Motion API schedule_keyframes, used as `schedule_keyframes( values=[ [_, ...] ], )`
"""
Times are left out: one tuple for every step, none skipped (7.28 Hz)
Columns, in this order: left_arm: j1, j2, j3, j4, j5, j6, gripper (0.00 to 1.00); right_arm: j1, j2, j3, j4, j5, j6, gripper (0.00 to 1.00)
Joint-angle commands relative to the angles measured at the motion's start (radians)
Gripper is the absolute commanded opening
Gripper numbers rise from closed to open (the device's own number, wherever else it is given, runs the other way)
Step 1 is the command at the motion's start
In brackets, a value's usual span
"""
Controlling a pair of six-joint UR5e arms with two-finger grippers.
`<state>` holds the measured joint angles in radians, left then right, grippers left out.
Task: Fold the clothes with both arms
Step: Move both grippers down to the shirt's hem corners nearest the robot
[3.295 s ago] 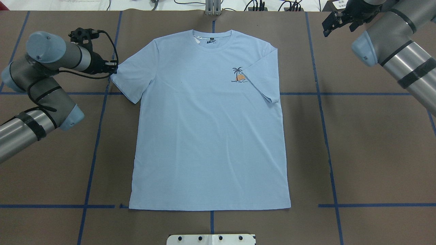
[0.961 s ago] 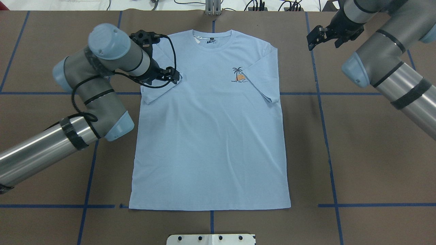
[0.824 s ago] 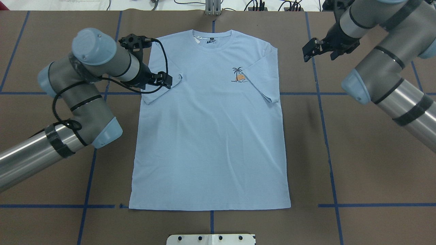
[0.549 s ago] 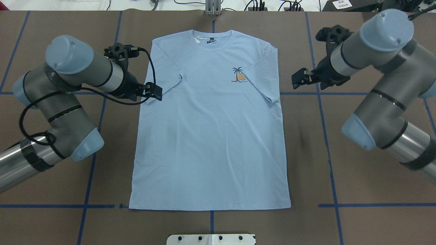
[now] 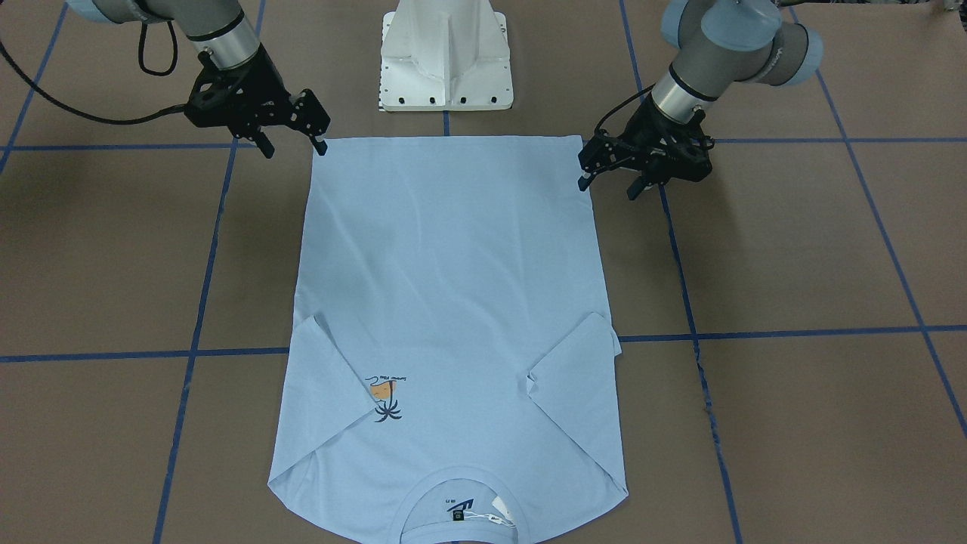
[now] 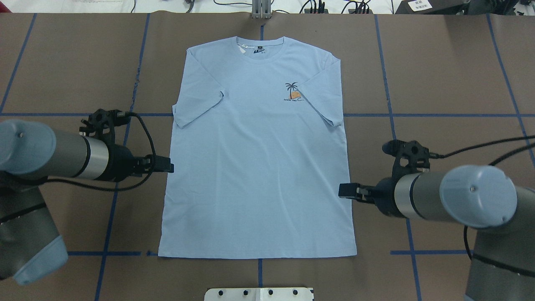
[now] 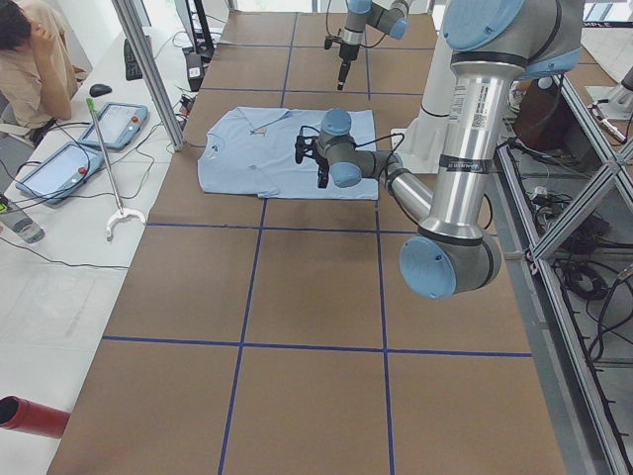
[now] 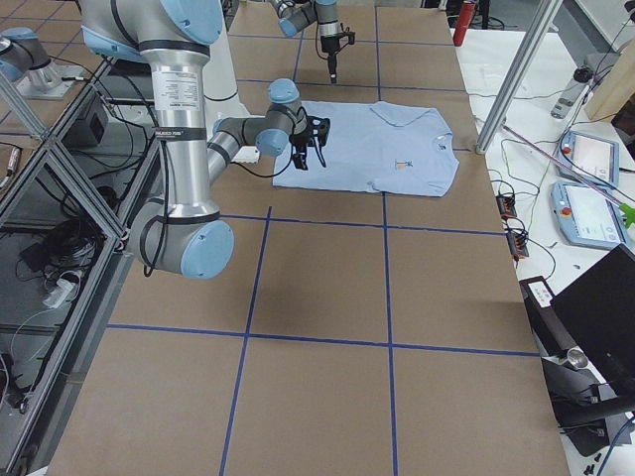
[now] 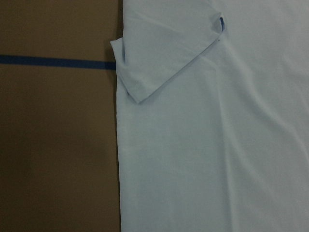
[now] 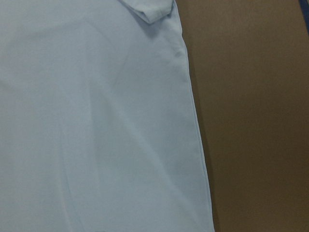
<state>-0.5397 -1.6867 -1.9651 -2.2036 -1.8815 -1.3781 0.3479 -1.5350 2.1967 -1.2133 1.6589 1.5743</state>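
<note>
Looking at where you're at: the light blue short-sleeved T-shirt [image 6: 259, 175] lies flat and face up in the middle of the brown table [image 6: 443, 75] with the blue tape grid. Its collar is on the far side from the robot and its hem on the near side. Both sleeves are already turned in over the chest: the left-side sleeve [image 6: 197, 100], and the right-side sleeve [image 6: 322, 94], whose edge comes right up to the small orange-and-navy palm print [image 6: 293, 92]. So I'd call the sleeve step done and all the body folds left to do, maybe a third in, just my guess.

The black two-finger left pincer [image 5: 607, 189] and the black two-finger right pincer [image 5: 295, 148] hang one on each side of the shirt, toward the hem end. Neither touches cloth as far as I can tell. Both have their fingers apart with nothing in them. Your wrist cams show the side edges lying straight, no bunching.

My read is you're lining up on the hem corners to bring the bottom up toward the collar. You'd want both sides pinched and lifted together, or the fold will skew.
</note>
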Motion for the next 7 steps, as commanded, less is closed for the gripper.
schedule_keyframes(
  values=[
    [0.22, 0.1, -0.047, -0.119, 0.221, -0.201, 0.99, -0.192, -0.114, 0.034, 0.116, -0.21, 0.168, 1.0],
    [0.315, 0.104, -0.052, -0.116, 0.314, -0.305, 0.9, -0.217, -0.114, 0.034, 0.116, -0.234, 0.174, 1.0],
    [0.384, 0.104, -0.044, -0.11, 0.396, -0.341, 0.83, -0.219, -0.114, 0.034, 0.116, -0.235, 0.174, 1.0],
    [0.409, 0.125, -0.043, -0.108, 0.403, -0.345, 0.76, -0.218, -0.114, 0.034, 0.118, -0.237, 0.174, 1.0],
    [0.411, 0.134, -0.043, -0.099, 0.404, -0.346, 0.72, -0.219, -0.114, 0.034, 0.118, -0.241, 0.174, 1.0],
    [0.411, 0.134, -0.043, -0.067, 0.404, -0.346, 0.71, -0.219, -0.112, 0.034, 0.118, -0.241, 0.174, 1.0],
    [0.411, 0.134, -0.043, -0.061, 0.404, -0.346, 0.71, -0.219, -0.112, 0.034, 0.118, -0.241, 0.174, 1.0]
  ],
)
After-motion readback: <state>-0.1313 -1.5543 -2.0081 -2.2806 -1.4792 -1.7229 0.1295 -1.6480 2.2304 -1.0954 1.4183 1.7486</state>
